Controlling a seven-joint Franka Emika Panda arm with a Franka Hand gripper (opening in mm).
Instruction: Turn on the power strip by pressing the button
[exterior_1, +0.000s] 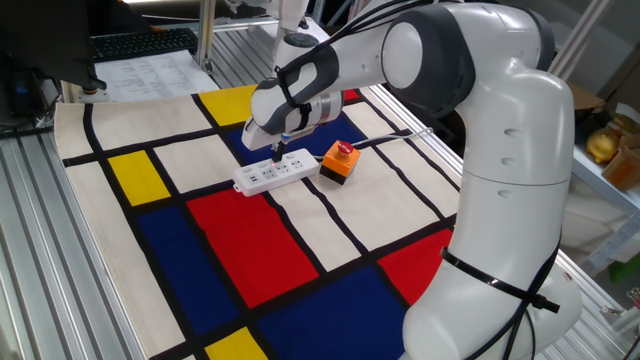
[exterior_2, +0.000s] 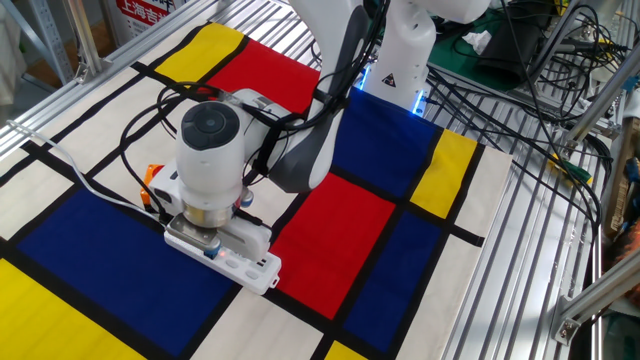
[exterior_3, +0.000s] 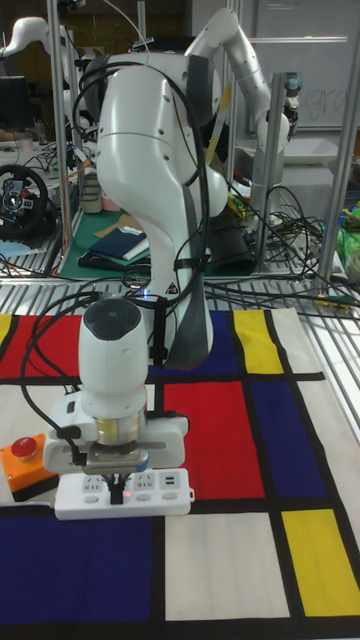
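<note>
Colour-blocked cloth covers the tabletop (exterior_1: 150, 215); the power strip (exterior_1: 276, 174) lies centrally, orange box (exterior_1: 339, 163) at its 3 o'clock. End effector (exterior_1: 279, 153) touches it; fingers shut.

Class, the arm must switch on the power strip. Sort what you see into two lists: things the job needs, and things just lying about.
Needed for the job:
power strip
claw, down on the strip
button: hidden under the claw

Just lying about:
orange box with its red dome
checked mat
keyboard
papers
</note>
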